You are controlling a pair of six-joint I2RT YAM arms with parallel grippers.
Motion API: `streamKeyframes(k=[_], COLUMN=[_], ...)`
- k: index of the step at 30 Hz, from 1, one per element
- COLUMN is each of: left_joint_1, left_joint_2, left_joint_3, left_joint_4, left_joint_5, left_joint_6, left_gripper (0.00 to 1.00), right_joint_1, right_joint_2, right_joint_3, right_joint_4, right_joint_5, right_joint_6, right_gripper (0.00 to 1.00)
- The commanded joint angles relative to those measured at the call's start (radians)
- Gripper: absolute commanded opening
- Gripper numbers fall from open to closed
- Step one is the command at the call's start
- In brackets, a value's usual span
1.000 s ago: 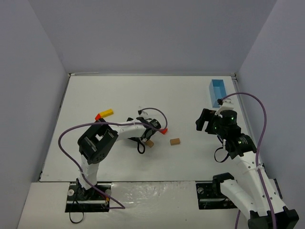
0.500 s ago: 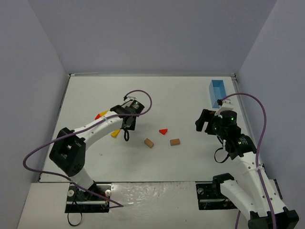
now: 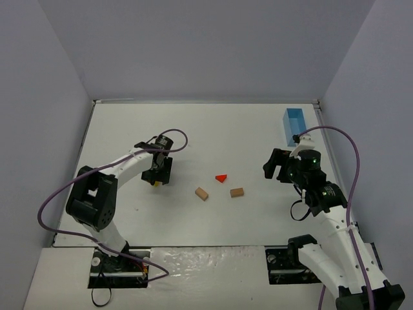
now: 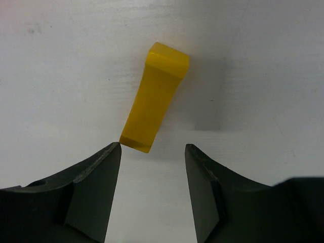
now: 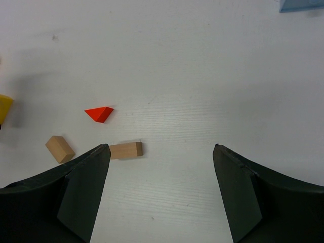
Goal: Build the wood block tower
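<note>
Wood block tower: nowhere stacked, lay only as loose pieces on the surface [image 3: 258,135]. Swung the left tool [image 4: 153,148] within the last second from above the red wedge [image 3: 221,177] at centre across to the yellow block [image 4: 156,96] at left. Stopped there with jaws parted and empty, the block's near end just at their mouth, ungripped. Disturbed neither wedge, left tan block [image 3: 202,193] nor right tan block [image 3: 237,192]. Kept the right tool [image 5: 159,148] wide open and empty, nearer the light-blue box [image 3: 295,125]. Possibly hid another small piece beneath the left arm; could not tell. Pointed, most likely, to a yellow pick first.
</note>
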Motion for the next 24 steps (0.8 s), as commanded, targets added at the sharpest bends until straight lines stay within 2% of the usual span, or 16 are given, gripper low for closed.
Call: streamKeyframes(k=[1, 11, 13, 16, 22, 24], left_joint_1=[0.042, 0.085, 0.085, 0.085, 0.081, 0.070], left_joint_2=[-0.002, 0.043, 0.057, 0.076, 0.041, 0.002], left_joint_3=[0.041, 0.064, 0.064, 0.065, 0.055, 0.047], left_joint_4=[0.015, 0.011, 0.011, 0.013, 0.012, 0.012], left_joint_5=[0.035, 0.077, 0.076, 0.082, 0.095, 0.108], left_joint_6=[0.050, 0.078, 0.075, 0.065, 0.058, 0.059], left_gripper=[0.50, 0.49, 0.45, 0.36, 0.03, 0.00], right_joint_1=[0.004, 0.012, 0.012, 0.014, 0.017, 0.020], right_joint_2=[0.000, 0.004, 0.005, 0.010, 0.014, 0.023], right_joint_3=[0.000, -0.004, -0.005, -0.005, -0.004, 0.000], right_joint_4=[0.041, 0.045, 0.046, 0.048, 0.049, 0.051], right_joint_5=[-0.016, -0.018, -0.021, -0.024, -0.043, -0.073], right_joint_6=[-0.014, -0.014, -0.015, -0.015, -0.020, -0.029], right_gripper=[0.80, 0.80, 0.80, 0.80, 0.80, 0.80])
